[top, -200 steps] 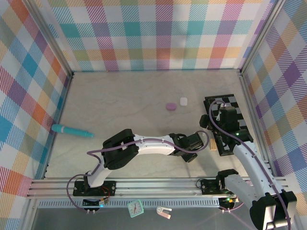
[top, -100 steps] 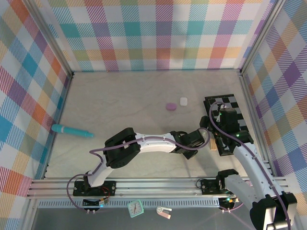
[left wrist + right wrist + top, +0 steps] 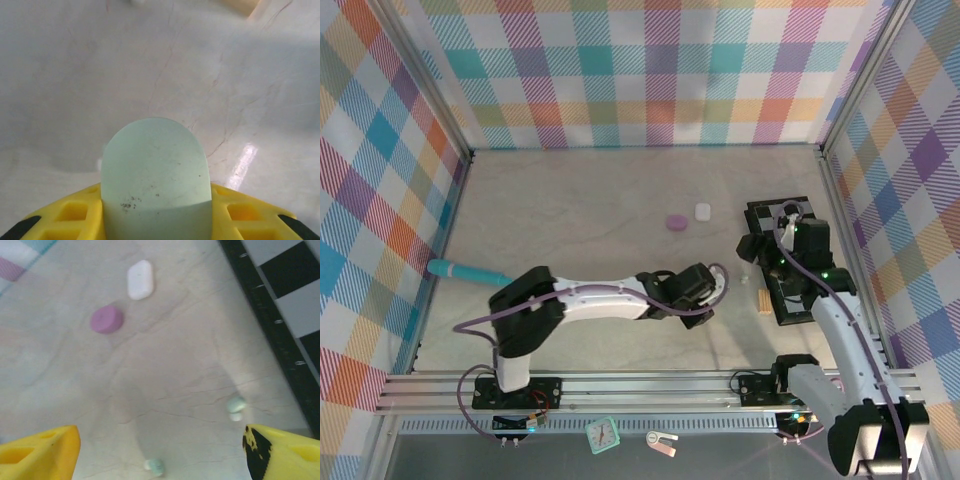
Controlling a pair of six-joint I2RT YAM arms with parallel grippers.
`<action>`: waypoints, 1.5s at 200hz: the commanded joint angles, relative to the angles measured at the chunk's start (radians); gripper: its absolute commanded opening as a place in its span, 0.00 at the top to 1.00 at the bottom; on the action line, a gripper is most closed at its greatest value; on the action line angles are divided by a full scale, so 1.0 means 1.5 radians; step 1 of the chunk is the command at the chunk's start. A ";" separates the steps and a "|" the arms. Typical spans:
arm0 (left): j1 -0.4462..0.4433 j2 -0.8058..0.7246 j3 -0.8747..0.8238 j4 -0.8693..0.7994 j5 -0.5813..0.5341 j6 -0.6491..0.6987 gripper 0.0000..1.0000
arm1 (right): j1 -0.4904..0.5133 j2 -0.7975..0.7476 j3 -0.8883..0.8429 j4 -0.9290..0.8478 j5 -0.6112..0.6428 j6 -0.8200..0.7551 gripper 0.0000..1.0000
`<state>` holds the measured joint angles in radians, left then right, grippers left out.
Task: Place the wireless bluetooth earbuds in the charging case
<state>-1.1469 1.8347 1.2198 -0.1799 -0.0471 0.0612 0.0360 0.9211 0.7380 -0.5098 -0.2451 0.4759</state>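
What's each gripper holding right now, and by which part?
Left gripper clamps the pale green case by its near end, rounded end sticking out. Right gripper is open, holding nothing.

Beige marble-look tabletop (image 3: pixel 570 210) under all. Plaid multicolour fabric walls (image 3: pixel 650 70) on three sides. Teal plastic pen-like cylinder (image 3: pixel 460 270) lies near left wall. Black-and-white checkered board (image 3: pixel 817 212) flat at right; small tan wooden block (image 3: pixel 763 299) just beside its left edge. Small mint square clock (image 3: pixel 603 435) below aluminium front rail (image 3: pixel 620 385).
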 commanded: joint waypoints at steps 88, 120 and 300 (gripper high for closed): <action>0.231 -0.228 -0.164 0.186 0.327 0.203 0.75 | 0.000 0.149 0.104 0.050 -0.510 0.048 0.18; 0.246 -0.232 -0.167 0.213 0.357 0.237 0.75 | 0.058 0.186 0.109 0.067 -0.526 0.043 0.24; 0.254 -0.217 -0.149 0.227 0.375 0.267 0.74 | 0.155 0.293 0.130 0.096 -0.538 0.043 0.59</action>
<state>-0.7757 1.5162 0.9730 0.1204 0.4866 0.4427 0.2550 1.3411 0.8951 -0.3668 -1.0275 0.5636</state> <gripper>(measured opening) 0.382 0.435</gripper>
